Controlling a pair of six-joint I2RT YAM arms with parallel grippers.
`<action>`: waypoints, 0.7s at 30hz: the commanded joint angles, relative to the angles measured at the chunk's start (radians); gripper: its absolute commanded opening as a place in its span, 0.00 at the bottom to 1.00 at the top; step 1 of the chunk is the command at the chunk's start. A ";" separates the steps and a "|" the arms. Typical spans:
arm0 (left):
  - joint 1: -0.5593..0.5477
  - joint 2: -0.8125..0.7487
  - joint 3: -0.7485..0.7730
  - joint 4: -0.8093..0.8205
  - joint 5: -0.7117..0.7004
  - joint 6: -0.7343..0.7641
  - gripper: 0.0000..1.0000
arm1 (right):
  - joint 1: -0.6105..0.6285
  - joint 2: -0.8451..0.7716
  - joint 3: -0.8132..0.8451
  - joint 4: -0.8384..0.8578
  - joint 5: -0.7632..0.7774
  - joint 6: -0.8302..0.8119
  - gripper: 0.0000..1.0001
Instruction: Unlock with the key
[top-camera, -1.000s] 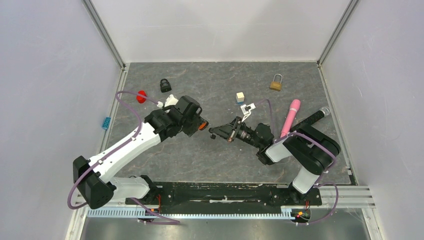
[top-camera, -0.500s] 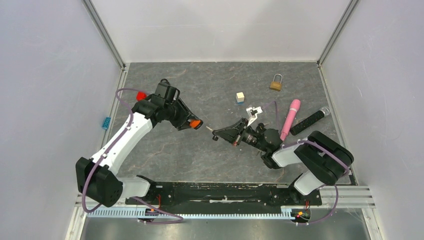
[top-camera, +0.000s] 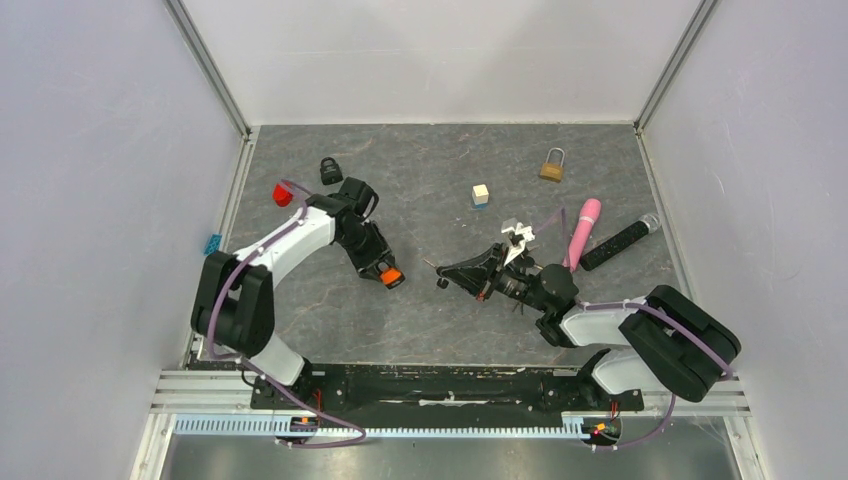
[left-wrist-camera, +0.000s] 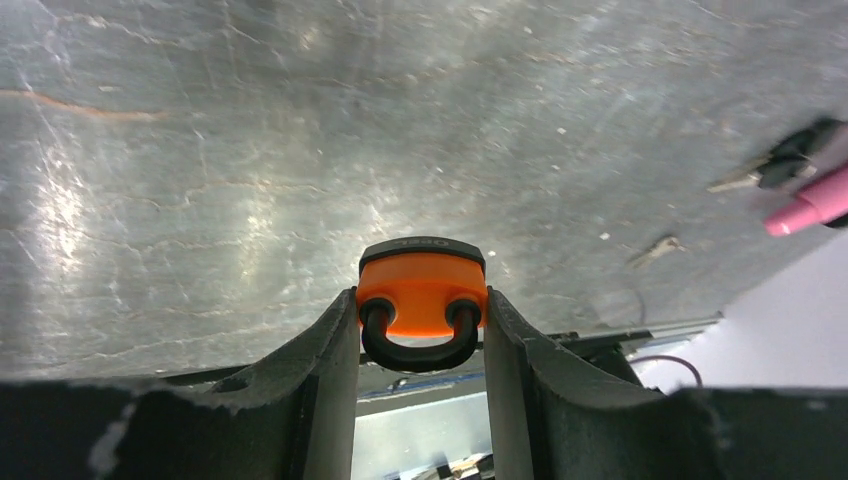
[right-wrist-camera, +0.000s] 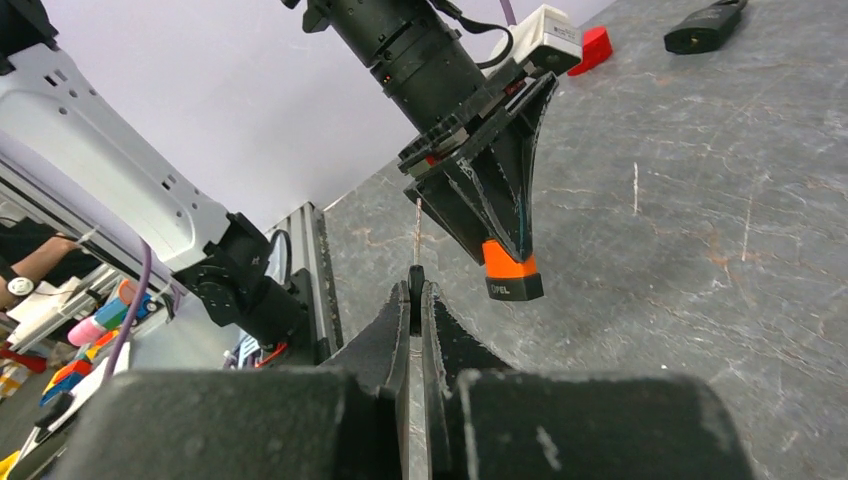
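Right of my right gripper, pinching the key, a pink marker; left gripper, clamping orange padlock, swung nearer

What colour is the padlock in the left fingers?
The padlock is orange, shackle black; left wrist view is best.

You can read just one marking: pale letters printed on the black base of the orange padlock, seeming to spell "OPEL" in the right wrist view, though the first letter is not clear.
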 joint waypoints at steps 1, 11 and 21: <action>0.002 0.068 0.009 0.051 -0.017 0.061 0.11 | -0.007 -0.029 -0.015 -0.039 0.020 -0.067 0.00; 0.001 0.183 0.012 0.091 -0.051 0.034 0.23 | -0.016 -0.021 -0.024 -0.042 0.018 -0.059 0.00; 0.001 0.233 0.023 0.098 -0.093 0.034 0.53 | -0.018 -0.017 -0.025 -0.041 0.012 -0.053 0.00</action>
